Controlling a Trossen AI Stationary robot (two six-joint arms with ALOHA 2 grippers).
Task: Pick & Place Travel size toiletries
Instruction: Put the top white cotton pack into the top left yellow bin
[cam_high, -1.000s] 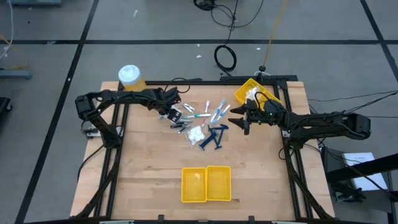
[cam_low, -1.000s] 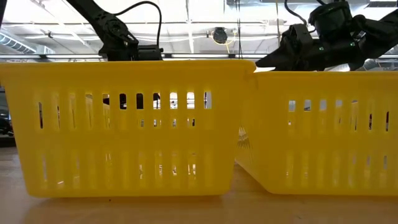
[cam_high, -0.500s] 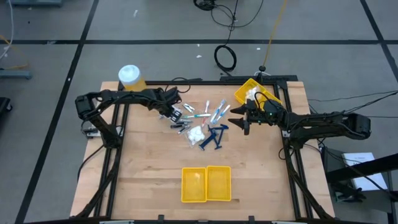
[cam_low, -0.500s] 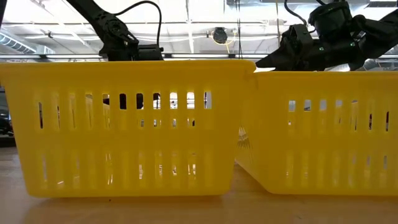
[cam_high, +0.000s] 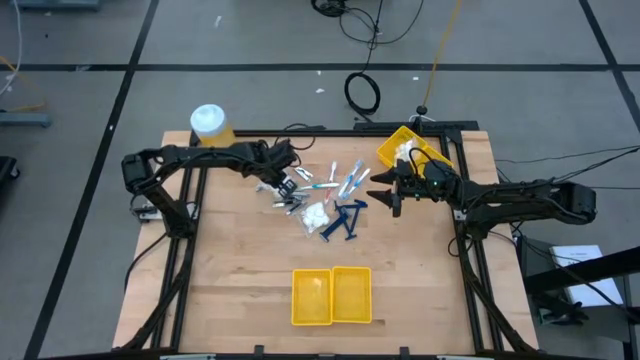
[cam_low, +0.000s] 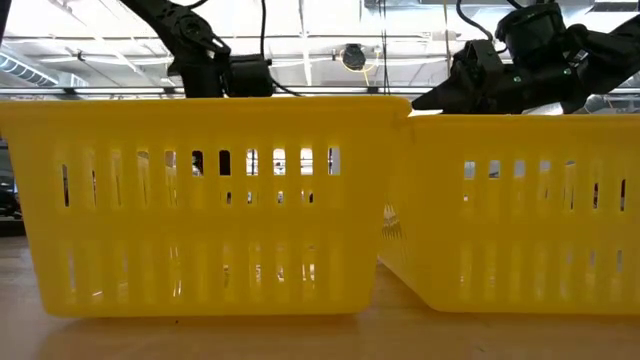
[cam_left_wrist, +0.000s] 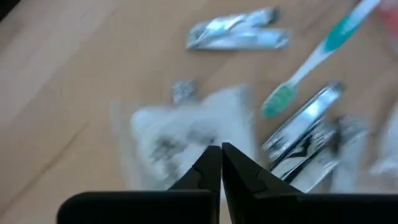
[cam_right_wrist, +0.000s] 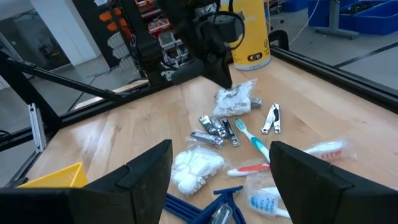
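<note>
- Since a second ago the left gripper (cam_high: 281, 176) has shut and come up a little from the pile; in the low view its arm stands higher behind the yellow bins (cam_low: 200, 200).
- Its fingers are pressed together, and they hold nothing; a clear packet (cam_right_wrist: 235, 99) lies on the table below the tips.
- The right gripper (cam_high: 385, 192) waits with its fingers spread, just beside the far side of the pile from the left gripper.
- The rest of the toiletries (cam_high: 330, 195) lie loose between the two grippers: a toothbrush (cam_left_wrist: 311, 62), metal nail clippers and blue razors (cam_high: 345, 218).
- The packet looks light, soft and crinkly. It will likely sag and swing, and the slick film could slip. My guess is that a grip on the flat sealed edge beats one on the lumpy middle.
- The left wrist view shows the closed tips above the packet, but blurred.
- The right wrist view shows the packet whole beneath the left gripper.
- From above, the tips are hidden under the arm; the low view sees only the bins and arms.
</note>
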